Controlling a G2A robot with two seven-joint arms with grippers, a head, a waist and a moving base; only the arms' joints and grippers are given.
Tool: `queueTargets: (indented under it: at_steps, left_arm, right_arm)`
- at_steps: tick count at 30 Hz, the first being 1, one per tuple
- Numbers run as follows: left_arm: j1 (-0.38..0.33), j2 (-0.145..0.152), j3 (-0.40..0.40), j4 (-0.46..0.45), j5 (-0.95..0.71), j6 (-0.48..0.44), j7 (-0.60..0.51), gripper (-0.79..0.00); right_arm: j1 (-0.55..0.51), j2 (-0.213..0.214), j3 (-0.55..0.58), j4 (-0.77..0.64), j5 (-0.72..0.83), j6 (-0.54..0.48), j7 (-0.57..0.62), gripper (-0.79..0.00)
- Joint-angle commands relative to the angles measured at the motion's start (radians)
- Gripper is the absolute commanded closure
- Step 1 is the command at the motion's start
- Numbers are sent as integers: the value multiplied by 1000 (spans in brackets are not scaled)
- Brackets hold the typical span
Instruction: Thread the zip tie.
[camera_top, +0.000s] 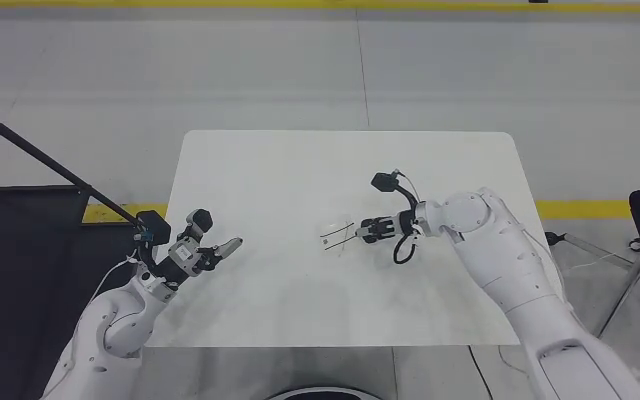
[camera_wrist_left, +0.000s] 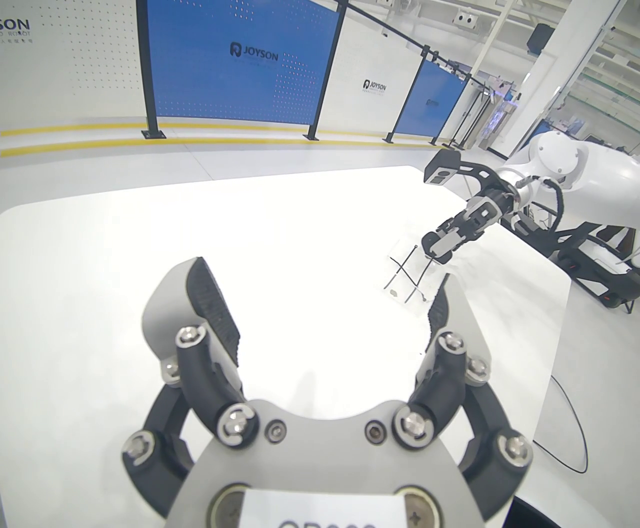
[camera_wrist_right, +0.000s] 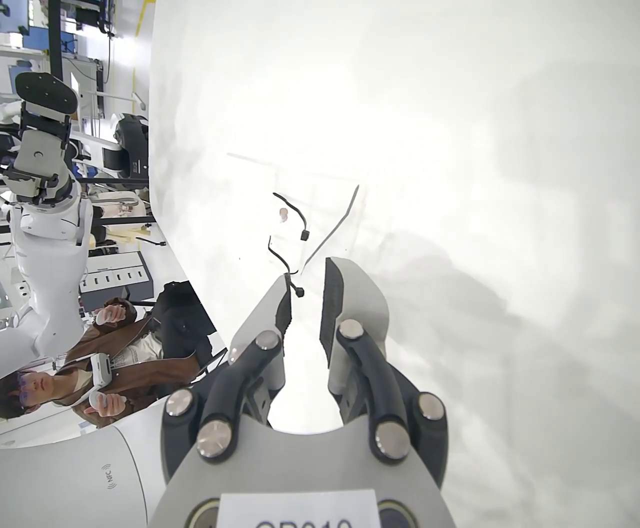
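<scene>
Top view: my right hand (camera_top: 362, 232) is well above the white desk (camera_top: 300, 180), right of centre, with its fingertips just beside the black zip ties (camera_top: 338, 237). The ties are held up in a clear stand (camera_wrist_right: 325, 200). In the right wrist view this hand's fingers stand a narrow gap apart and grip nothing. The nearest zip tie (camera_wrist_right: 280, 260) has its head end at one fingertip; I cannot tell whether it is touching or just beside. My left hand (camera_top: 217, 232) hangs over the desk's near left part, well apart from the ties, its fingers spread wide and empty.
</scene>
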Motion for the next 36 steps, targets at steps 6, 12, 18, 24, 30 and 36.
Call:
queueTargets:
  at_steps: [6, 12, 18, 24, 30, 36]
  left_arm:
    - [0, 0, 0, 0, 0, 0, 0, -785]
    - [0, 0, 0, 0, 0, 0, 0, -785]
    - [0, 0, 0, 0, 0, 0, 0, -785]
    - [0, 0, 0, 0, 0, 0, 0, -785]
    - [1, 0, 6, -6, -5, 10, -4, -785]
    - [-25, 4, 9, 8, 0, -23, -19, -785]
  right_arm:
    - [4, -2, -8, 4, -1, -3, 0, -182]
    - [4, -2, -9, 6, 3, -7, -4, -55]
    - [0, 1, -1, 1, 8, -16, -8, 0]
    - [-23, 18, 35, -38, 15, -52, -18, 0]
    - [-65, 43, 83, -130, 5, -47, -3, 0]
    - [-103, 66, 116, -249, -24, -15, 31, 0]
